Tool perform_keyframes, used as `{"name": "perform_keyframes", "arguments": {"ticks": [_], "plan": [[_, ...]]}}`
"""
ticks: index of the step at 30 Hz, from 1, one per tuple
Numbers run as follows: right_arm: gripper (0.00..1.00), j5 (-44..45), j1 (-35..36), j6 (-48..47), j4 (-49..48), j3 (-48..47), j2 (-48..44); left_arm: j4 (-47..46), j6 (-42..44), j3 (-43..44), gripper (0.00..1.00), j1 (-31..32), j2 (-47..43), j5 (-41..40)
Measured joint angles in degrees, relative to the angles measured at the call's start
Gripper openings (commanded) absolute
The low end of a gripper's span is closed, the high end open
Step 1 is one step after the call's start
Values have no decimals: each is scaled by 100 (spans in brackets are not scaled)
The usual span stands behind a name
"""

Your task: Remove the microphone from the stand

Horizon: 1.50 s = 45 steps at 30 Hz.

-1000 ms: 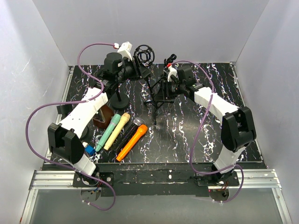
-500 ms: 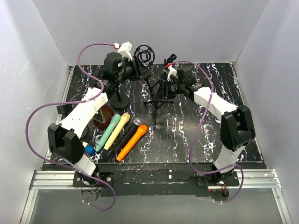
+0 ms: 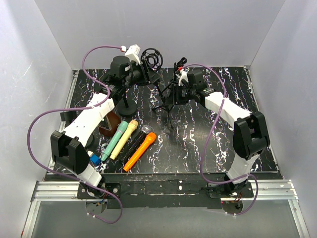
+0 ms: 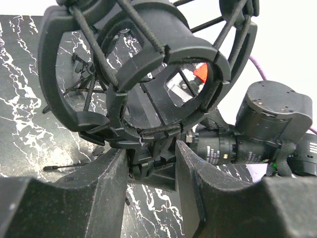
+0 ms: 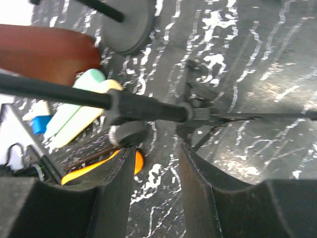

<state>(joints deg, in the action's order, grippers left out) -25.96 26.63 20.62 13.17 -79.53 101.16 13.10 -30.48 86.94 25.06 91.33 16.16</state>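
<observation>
Left claw (image 4: 151, 156) is pinching the black elastic-strung shock mount (image 4: 148, 29) by its neck, can't tell if the right claw (image 5: 154, 148) is gripping the thin black tripod stand (image 5: 148, 106), which I reckon is needing bracing.

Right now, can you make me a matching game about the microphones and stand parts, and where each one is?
Things:
1. orange plastic microphone
2. teal plastic microphone
3. black ring-shaped shock mount
4. flat round black stand base

Places:
A. raised high, farthest back
B. left end of the lying row
C. right end of the lying row
D. standing just behind the row

Pairs: 1-C, 2-B, 3-A, 4-D.
</observation>
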Motion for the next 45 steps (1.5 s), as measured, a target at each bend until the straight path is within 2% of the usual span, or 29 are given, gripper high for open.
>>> {"name": "perform_keyframes", "arguments": {"ticks": [5,9,10,12,14,17,22,28,38,45], "plan": [[46,636,-33,-208,125,4,203,28,2,0,0,2,0,20],[44,789,-74,-435,210,26,249,42,22,0,0,2,0,42],[46,741,-83,-514,201,26,249,42,24,0,0,2,0,42],[58,407,-116,-868,184,26,238,42,24,0,0,2,0,39],[65,-101,-125,-1329,219,28,168,44,22,0,0,2,0,37],[67,-726,-122,-1805,175,177,-164,48,17,4,0,2,0,37],[66,-1161,-101,-1722,-101,273,-667,61,-7,13,0,2,7,37],[63,-1106,-101,-1130,-479,267,-560,90,-17,46,0,2,26,35],[56,-518,-111,-994,-361,81,15,179,-15,85,0,2,28,31],[55,-28,-282,-1196,-367,568,24,210,-15,85,0,2,28,22]]}}
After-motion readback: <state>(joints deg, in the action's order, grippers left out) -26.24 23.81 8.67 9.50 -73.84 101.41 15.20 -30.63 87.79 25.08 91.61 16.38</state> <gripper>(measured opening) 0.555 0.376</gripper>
